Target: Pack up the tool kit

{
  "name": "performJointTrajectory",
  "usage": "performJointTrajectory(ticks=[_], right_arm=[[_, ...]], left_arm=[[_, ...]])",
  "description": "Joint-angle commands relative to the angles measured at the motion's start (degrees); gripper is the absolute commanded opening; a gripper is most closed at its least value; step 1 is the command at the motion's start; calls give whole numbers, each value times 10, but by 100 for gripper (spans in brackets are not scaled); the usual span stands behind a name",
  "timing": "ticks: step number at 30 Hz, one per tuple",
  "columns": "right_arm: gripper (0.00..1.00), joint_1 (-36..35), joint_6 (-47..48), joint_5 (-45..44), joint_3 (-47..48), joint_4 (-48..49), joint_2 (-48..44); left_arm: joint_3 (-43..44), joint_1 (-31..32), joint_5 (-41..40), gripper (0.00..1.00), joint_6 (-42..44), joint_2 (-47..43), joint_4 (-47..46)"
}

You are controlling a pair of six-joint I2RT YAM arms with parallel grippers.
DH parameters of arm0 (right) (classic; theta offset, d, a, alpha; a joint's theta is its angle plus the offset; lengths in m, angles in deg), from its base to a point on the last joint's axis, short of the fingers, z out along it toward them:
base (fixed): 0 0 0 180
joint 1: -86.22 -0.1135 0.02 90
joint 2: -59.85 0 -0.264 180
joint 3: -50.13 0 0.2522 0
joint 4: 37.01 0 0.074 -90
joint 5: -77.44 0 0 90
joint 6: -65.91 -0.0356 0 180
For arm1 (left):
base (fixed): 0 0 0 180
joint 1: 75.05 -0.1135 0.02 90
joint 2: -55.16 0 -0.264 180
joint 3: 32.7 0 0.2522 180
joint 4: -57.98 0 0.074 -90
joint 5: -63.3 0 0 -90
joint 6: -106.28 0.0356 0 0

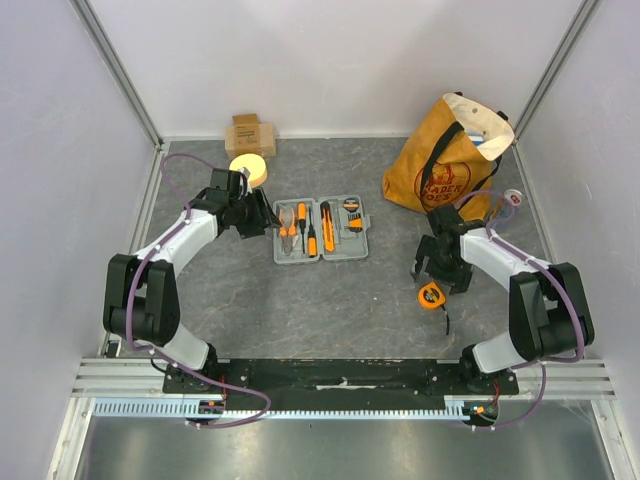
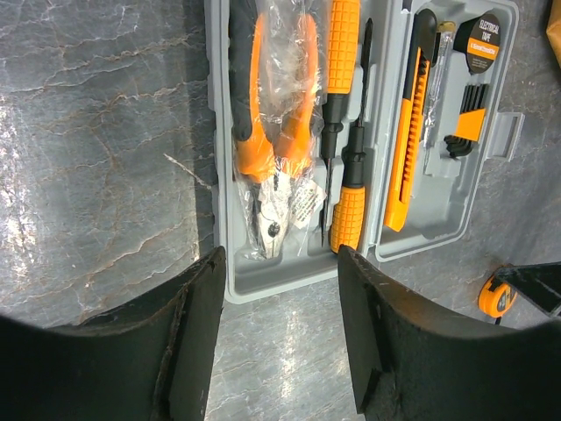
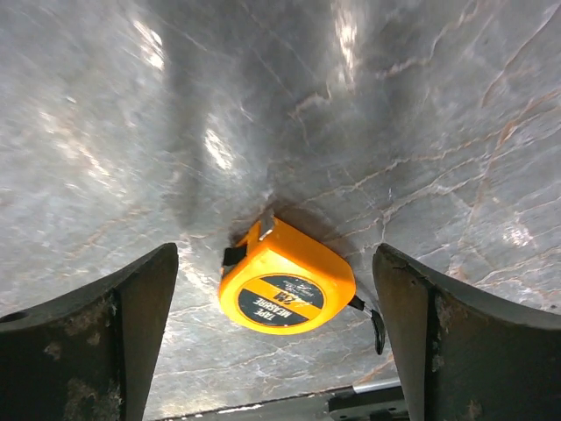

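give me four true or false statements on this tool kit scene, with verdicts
1. The tool kit case lies open, with pliers and screwdrivers in its slots. True.
2. The tape measure is already packed in the case. False: it lies on the table, under the open right gripper.
3. The left gripper is shut on the pliers. False: it is open and holds nothing, its fingers spread at the case's edge.
4. The tote bag stands at the back right of the table. True.
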Motion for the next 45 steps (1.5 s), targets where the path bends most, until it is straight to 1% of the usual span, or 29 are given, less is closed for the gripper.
performJointTrajectory(ticks=[1,5,13,19,21,28,33,35,36,40,43,45], right_arm=[[98,0,10,-44,51,-3,-36],[98,2,13,-8,53,-7,-46],[98,0,11,30,1,19,-38],[98,-11,38,124,-30,68,-36],[98,-29,53,143,-29,80,-28],[95,-139,83,166,12,131,15],[93,-182,116,190,63,132,51],[93,-190,117,163,81,122,56],[93,-192,108,136,93,115,53],[98,-206,62,23,136,92,-5],[98,-207,17,4,147,71,-42],[98,-207,-3,10,130,75,-60]], left_arm=[[24,0,2,60,13,5,-3],[26,-1,3,59,14,9,-2],[22,1,2,59,21,-1,11],[17,-1,2,58,23,-8,15],[18,1,2,58,24,-10,17],[16,0,2,57,25,-13,21],[16,-1,1,57,25,-14,23],[17,0,-1,57,25,-15,26],[17,-1,-1,57,24,-16,25],[17,0,-12,57,27,-19,27],[18,1,-18,57,27,-23,29],[17,-1,-28,57,25,-23,28]])
